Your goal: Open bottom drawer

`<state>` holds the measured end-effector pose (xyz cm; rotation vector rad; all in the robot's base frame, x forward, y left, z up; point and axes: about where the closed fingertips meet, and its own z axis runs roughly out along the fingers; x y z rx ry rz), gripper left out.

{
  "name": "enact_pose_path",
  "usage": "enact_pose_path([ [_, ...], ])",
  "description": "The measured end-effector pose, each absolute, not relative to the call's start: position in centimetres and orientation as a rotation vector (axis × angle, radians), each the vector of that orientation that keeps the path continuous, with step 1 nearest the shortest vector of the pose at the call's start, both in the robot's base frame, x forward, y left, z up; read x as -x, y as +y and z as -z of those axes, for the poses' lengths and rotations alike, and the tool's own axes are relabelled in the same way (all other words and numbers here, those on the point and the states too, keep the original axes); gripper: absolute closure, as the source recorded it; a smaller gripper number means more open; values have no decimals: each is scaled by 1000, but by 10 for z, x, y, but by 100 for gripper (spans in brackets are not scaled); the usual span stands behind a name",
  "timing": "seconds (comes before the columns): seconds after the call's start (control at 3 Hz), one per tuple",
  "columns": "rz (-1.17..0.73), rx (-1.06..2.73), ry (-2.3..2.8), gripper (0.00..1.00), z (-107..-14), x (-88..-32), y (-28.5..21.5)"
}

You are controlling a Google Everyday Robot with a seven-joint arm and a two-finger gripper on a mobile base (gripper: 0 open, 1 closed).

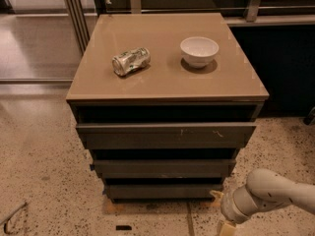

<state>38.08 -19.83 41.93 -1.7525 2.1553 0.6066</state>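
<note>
The bottom drawer (pixel 162 191) is the lowest, narrowest dark grey front of the cabinet and has no handle. It sits just above the floor and is closed or nearly so. My gripper (pixel 221 211) is low at the cabinet's front right corner, beside the right end of the bottom drawer. Its two tan fingertips (pixel 216 194) stand apart, open and empty. The upper tip is close to the drawer's right end; I cannot tell if it touches. My pale arm (pixel 275 193) comes in from the right.
Above are the middle drawer (pixel 162 168) and the wide, scratched top drawer (pixel 165 134). On the tan cabinet top (pixel 98 82) lie a crushed can (pixel 131 61) and a white bowl (pixel 199 50). The floor is speckled; a dark wall stands at the right and a glass partition (pixel 39 33) at the left.
</note>
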Motion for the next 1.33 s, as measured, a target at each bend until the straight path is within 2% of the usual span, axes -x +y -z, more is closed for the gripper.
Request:
enact_pose_path([
  [0.67, -479, 1783, 2046, 0, -358, -395, -209],
  [1.0, -440, 1748, 1954, 0, -282, -432, -203],
  [1.33, -438, 1732, 1959, 0, -275, -438, -204],
])
